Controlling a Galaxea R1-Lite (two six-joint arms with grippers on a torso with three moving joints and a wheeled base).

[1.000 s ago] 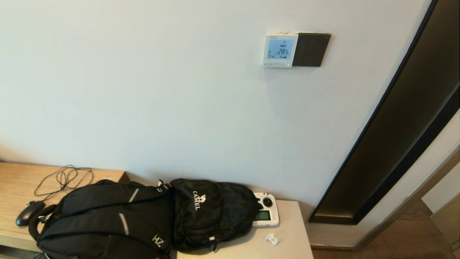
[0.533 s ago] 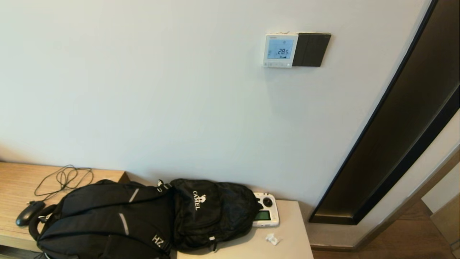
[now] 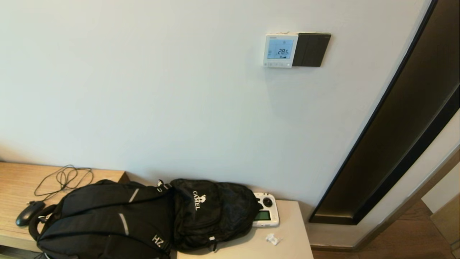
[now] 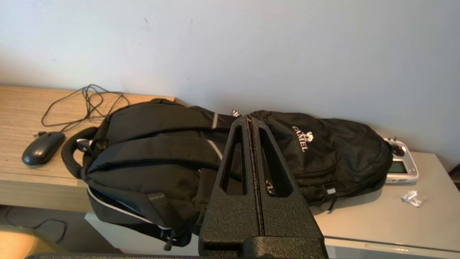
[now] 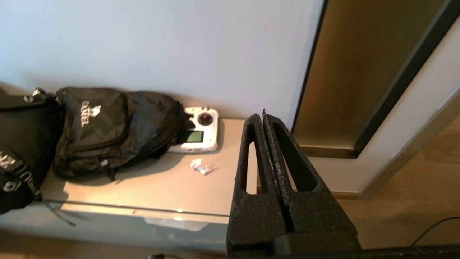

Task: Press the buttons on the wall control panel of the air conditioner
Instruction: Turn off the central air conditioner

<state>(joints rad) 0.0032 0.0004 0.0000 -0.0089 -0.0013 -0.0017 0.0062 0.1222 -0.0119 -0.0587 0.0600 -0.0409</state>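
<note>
While out of head view, both grippers, left gripper (image 4: 252, 120) and right gripper (image 5: 263, 117), pressed together.

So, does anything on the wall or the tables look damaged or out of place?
Nothing looks damaged. The wall control panel sits straight, its screen lit. One small oddity: a crumpled scrap of clear wrapper lies loose on the grey table, beside the white handheld controller.

The left gripper (image 4: 252, 120) hangs low in front of the black backpack (image 4: 201, 151), fingers pressed together; the right gripper (image 5: 263, 117), apparently likewise closed, hangs beside it
</note>
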